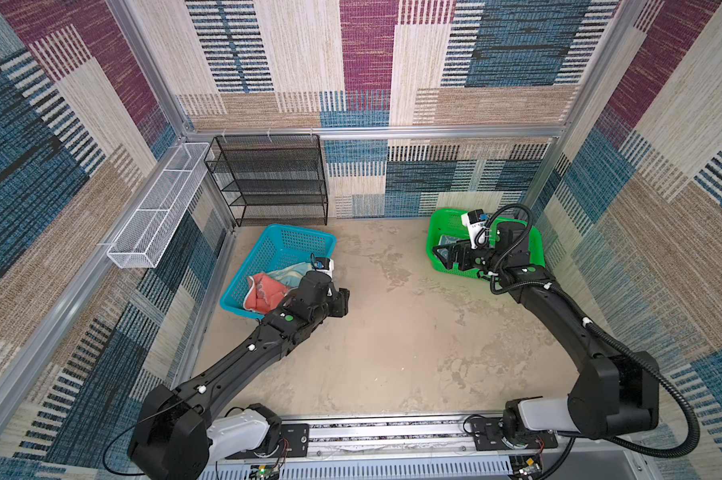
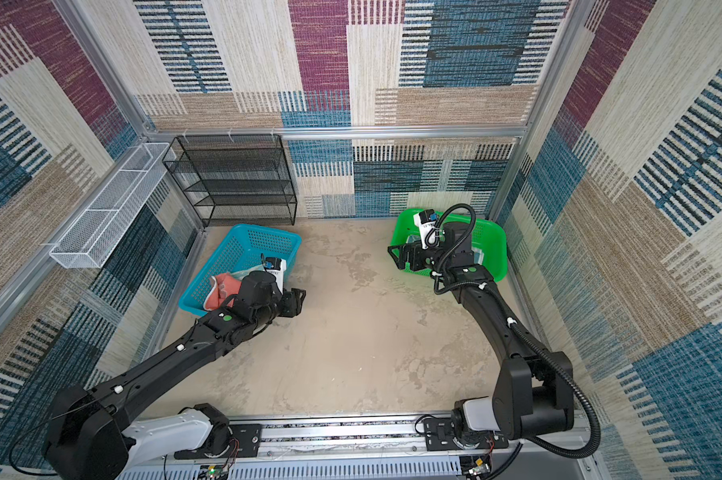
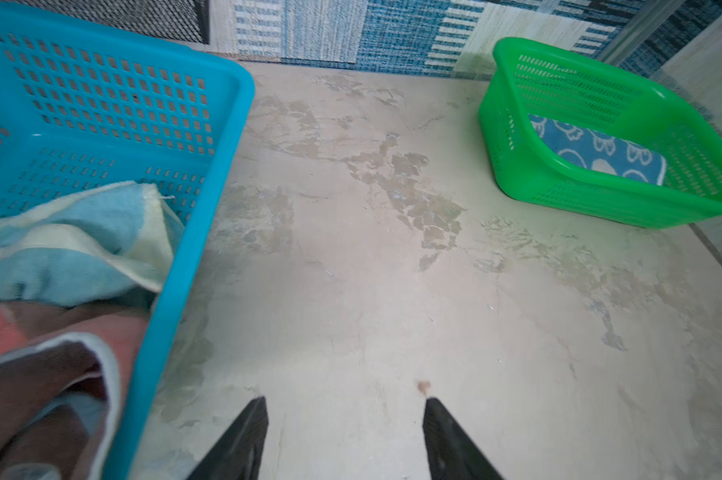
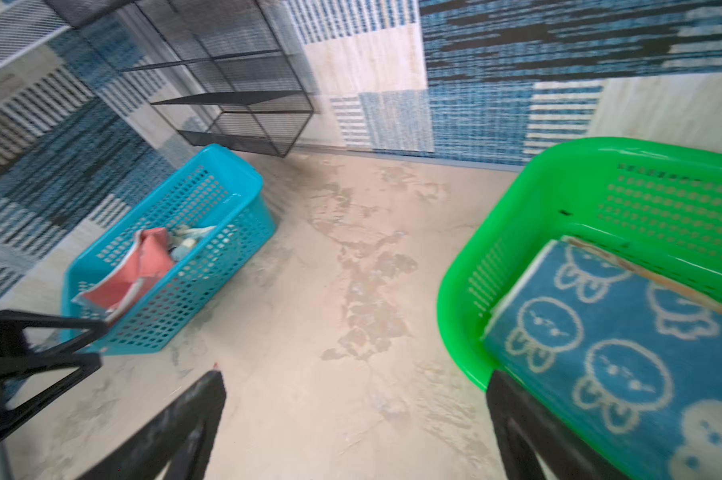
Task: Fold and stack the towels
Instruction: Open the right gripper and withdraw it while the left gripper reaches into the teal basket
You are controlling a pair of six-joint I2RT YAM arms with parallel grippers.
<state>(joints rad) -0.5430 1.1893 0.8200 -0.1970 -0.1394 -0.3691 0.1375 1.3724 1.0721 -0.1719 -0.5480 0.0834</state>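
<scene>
The blue basket (image 1: 284, 249) holds a crumpled coral towel (image 1: 263, 293) and a pale blue-and-cream towel (image 3: 80, 245). Just beside that basket, over bare tabletop (image 1: 392, 332), the left end effector (image 3: 344, 401) is released and empty. Well apart from the blue basket, a folded blue rabbit-face towel (image 4: 600, 345) lies in the green basket (image 4: 517, 232), where the right end effector (image 4: 355, 376) hangs released, grasping nothing.

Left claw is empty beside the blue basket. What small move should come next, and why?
Probably swing the left claw over the blue plastic basket and lower onto the crumpled coral terry towel. Its jaws stand open and empty over bare tabletop, that towel lies unfolded, and the blue rabbit-print towel already lies folded in the green plastic basket.
</scene>
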